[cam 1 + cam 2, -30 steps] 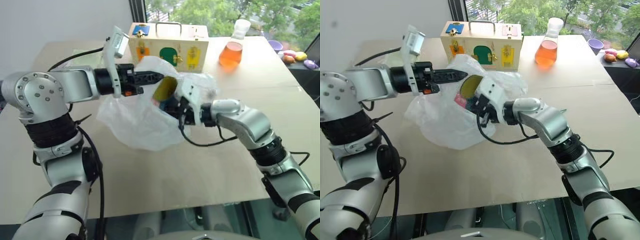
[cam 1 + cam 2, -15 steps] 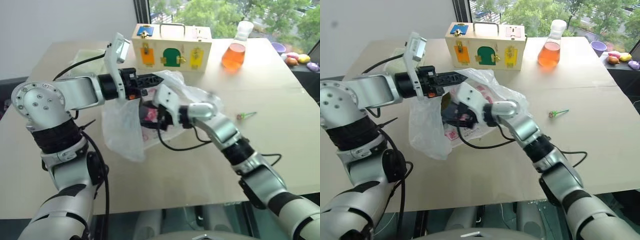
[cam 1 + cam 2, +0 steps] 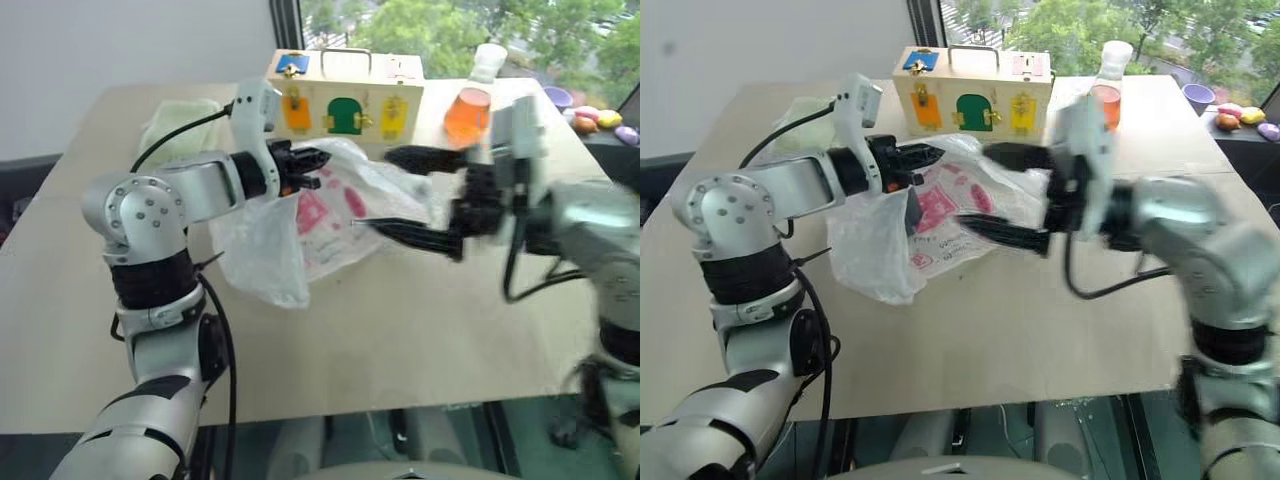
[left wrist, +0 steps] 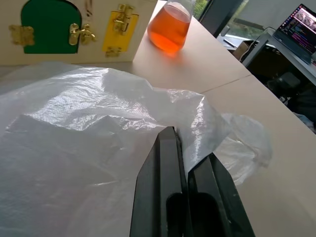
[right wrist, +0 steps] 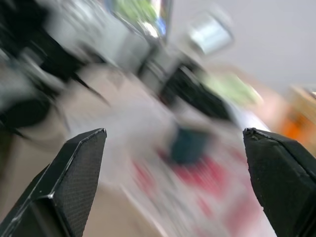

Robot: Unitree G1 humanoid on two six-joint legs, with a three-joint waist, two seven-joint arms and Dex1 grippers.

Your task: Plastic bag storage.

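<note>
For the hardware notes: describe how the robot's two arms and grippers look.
Both arms are silver-grey shells with black ribbed joints; the left shoulder is a round disc ringed with small screws. Black cables loop along each forearm. The left gripper has two slim black fingers, an orange-red spot at its base and a white camera block on the wrist. The right gripper has long black tapered fingers with finely textured pads.

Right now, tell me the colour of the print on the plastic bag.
Pink-red, on the translucent white plastic bag; clearest in the right eye view.

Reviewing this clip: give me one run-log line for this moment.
left gripper: shut on plastic bag, lifted | right gripper: open, beside bag | table: wooden box, orange flask behind
</note>
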